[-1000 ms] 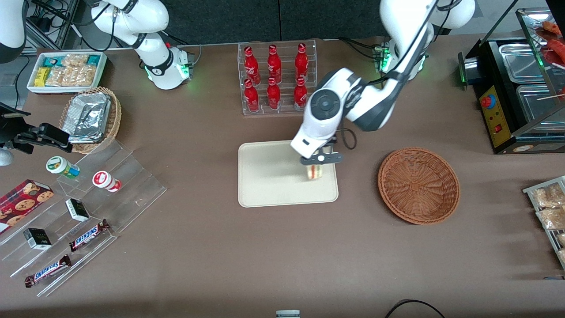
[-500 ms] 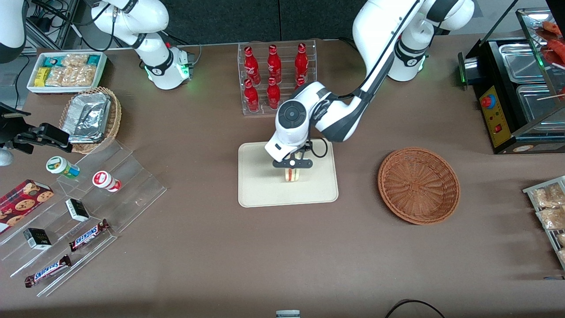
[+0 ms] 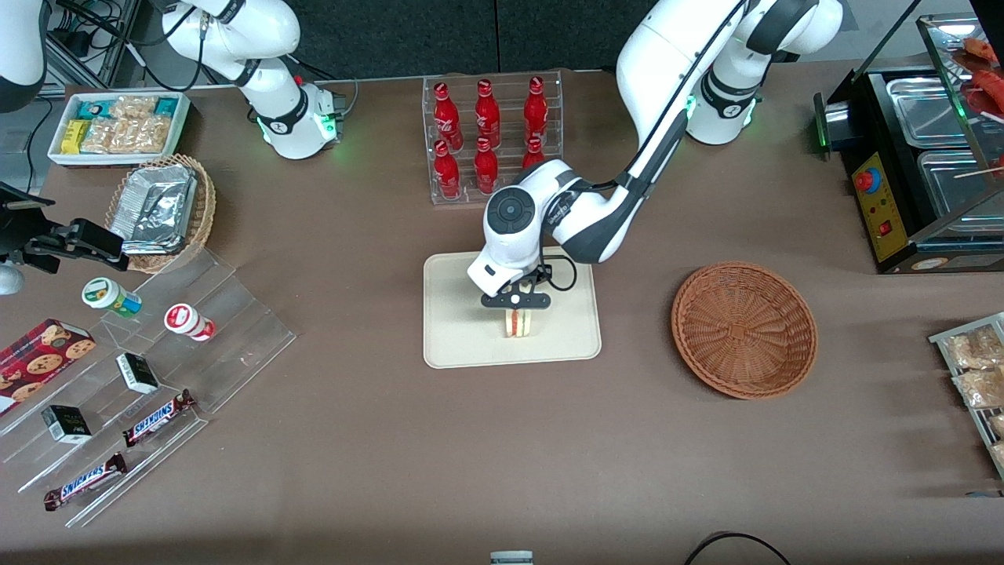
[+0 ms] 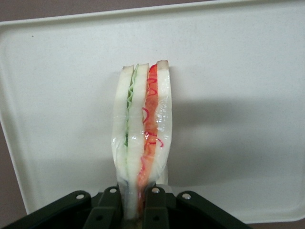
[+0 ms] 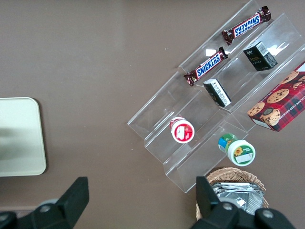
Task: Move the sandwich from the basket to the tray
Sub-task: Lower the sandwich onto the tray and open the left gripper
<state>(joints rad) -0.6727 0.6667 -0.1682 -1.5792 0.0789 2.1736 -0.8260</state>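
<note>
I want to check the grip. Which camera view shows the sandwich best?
The left wrist view: the sandwich fills it, pinched by the gripper above the tray. The front view shows it small, under the gripper. The right wrist view does not show it.

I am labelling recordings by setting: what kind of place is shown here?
Probably a mock convenience-store counter: red soda bottles in a clear rack, chocolate bars on clear acrylic steps, a black food-warming cabinet. The gripper holds the white-bread sandwich wedge over the cream tray.

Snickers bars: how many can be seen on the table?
2, both on the clear stepped stand toward the parked arm's end: one bar and another bar nearer the front camera. None look hidden. The gripper holds the sandwich over the tray.
</note>
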